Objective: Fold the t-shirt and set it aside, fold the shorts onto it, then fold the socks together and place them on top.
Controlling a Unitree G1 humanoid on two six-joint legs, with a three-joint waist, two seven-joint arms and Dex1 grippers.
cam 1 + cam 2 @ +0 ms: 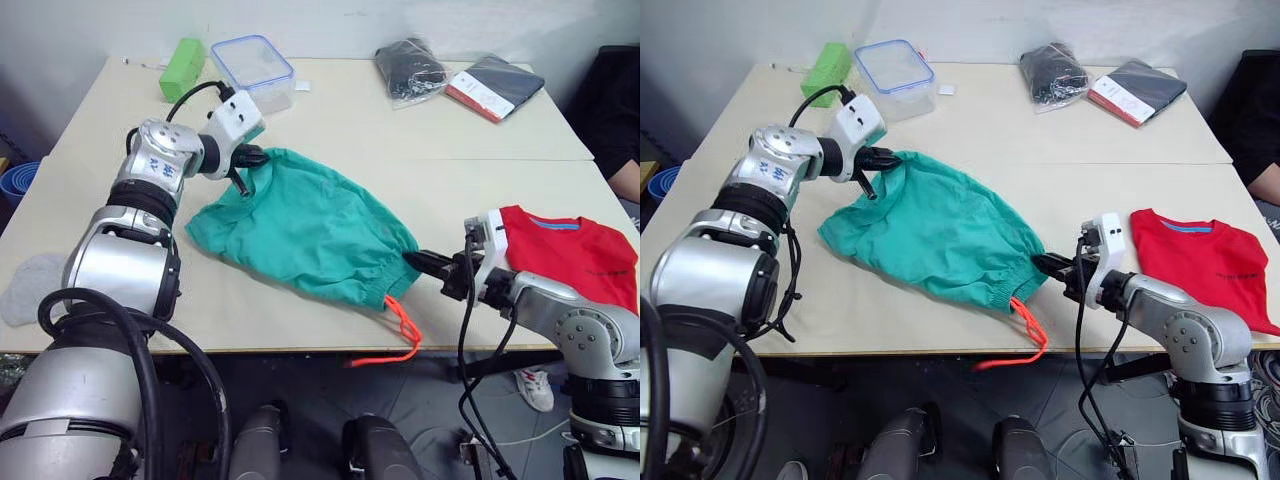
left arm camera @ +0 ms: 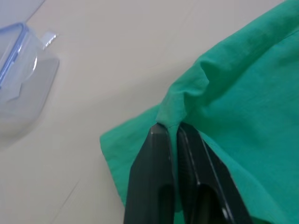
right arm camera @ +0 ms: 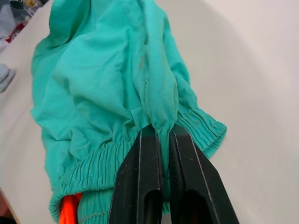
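The teal-green shorts (image 1: 300,225) are held up between my grippers over the middle of the table, their orange drawstring (image 1: 400,325) hanging over the front edge. My left gripper (image 1: 248,158) is shut on the far hem corner of the shorts (image 2: 224,84). My right gripper (image 1: 415,261) is shut on the elastic waistband of the shorts (image 3: 154,112). The red t-shirt (image 1: 570,250) lies folded at the right end of the table, just behind my right arm. A light grey sock (image 1: 30,290) sits on the table near its left edge.
At the back left stand a green block (image 1: 182,67) and a clear lidded container (image 1: 255,70). A black bag (image 1: 410,68) and a dark packet (image 1: 497,85) lie at the back right. A blue bin (image 1: 18,182) sits past the table (image 1: 400,130) at its left side.
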